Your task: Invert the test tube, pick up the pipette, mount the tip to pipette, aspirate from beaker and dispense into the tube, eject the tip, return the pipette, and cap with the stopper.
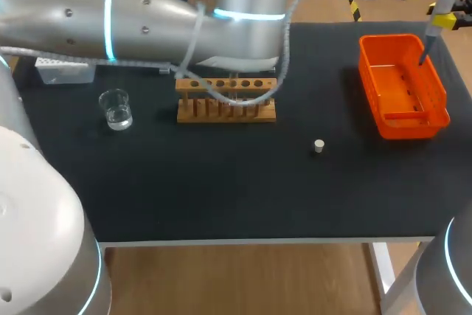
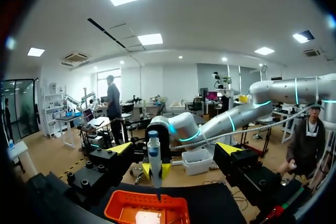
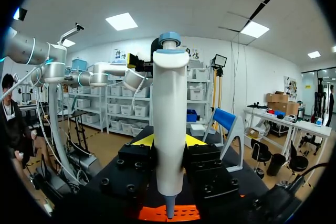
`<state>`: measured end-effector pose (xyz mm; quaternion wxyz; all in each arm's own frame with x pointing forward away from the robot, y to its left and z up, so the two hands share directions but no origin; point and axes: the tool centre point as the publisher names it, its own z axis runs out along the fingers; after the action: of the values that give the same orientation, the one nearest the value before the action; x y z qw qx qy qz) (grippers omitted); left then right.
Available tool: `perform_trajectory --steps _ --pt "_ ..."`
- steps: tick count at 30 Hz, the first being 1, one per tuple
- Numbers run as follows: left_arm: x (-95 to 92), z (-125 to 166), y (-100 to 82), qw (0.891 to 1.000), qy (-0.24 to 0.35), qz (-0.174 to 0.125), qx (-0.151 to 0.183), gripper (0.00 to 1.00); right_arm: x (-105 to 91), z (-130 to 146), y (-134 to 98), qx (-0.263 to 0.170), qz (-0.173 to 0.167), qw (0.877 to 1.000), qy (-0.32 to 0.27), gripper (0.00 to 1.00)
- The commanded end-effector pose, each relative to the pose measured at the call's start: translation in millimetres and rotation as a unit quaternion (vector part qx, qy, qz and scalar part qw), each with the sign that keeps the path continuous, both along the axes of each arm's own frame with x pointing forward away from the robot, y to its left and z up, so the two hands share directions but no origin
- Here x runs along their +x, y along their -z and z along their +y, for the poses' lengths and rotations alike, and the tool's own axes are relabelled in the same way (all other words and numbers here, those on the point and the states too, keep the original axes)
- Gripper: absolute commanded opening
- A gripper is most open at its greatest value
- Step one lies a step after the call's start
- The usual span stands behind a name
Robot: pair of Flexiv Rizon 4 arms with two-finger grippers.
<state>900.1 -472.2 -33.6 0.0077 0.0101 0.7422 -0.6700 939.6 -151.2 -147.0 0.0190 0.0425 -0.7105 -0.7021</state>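
Observation:
My right gripper (image 3: pixel 168 142) is shut on the white pipette (image 3: pixel 169 124), which hangs upright with its nose above the orange bin (image 3: pixel 168 213). In the head view the pipette (image 1: pixel 440 9) is at the far right, over the bin (image 1: pixel 402 112). My left gripper (image 2: pixel 176 149) is raised and open with nothing between its fingers; it faces the pipette (image 2: pixel 154 161) and the bin (image 2: pixel 147 208). My left arm (image 1: pixel 147 20) spans the back of the table. The wooden tube rack (image 1: pixel 225 105), the beaker with water (image 1: pixel 116 108) and the small white stopper (image 1: pixel 318 146) stand on the black table. I cannot make out a test tube.
A white tip box (image 1: pixel 63 70) sits at the back left, partly under my left arm. A cable (image 1: pixel 243 97) from the left arm hangs in front of the rack. The table's front edge (image 1: pixel 258 240) runs below the stopper.

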Motion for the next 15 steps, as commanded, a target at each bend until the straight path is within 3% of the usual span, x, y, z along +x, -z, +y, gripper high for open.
perform_trajectory --steps 1,15 --pt "-7.9 59 8.1 1.000 -0.002 0.004 0.000 1.00 -0.4 0 -1 -0.002 0.000 1.000 0.001 0.00" --pt "-20.4 131 56.9 0.998 -0.026 0.012 -0.048 1.00 -0.4 0 -1 -0.002 0.000 1.000 0.001 0.00"
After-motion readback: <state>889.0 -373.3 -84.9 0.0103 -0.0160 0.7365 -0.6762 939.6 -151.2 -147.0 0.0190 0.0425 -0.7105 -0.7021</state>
